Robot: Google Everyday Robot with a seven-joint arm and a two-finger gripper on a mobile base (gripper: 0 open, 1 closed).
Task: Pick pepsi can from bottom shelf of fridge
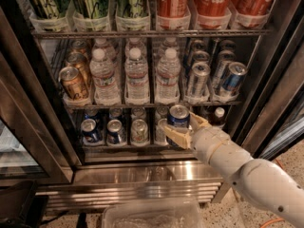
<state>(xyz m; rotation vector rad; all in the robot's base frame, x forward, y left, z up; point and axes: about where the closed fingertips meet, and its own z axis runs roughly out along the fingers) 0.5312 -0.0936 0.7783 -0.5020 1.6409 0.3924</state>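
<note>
While the white arm [247,172] reaches up from the lower right into the fridge [142,175], the gripper [186,129] clamps both fingers [176,137] around the pepsi can [178,116], upright at the front of the bottom shelf [118,146].

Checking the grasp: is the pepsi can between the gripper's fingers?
Yes, the gripper at the bottom shelf's front clasps the pepsi can between both fingers.
</note>
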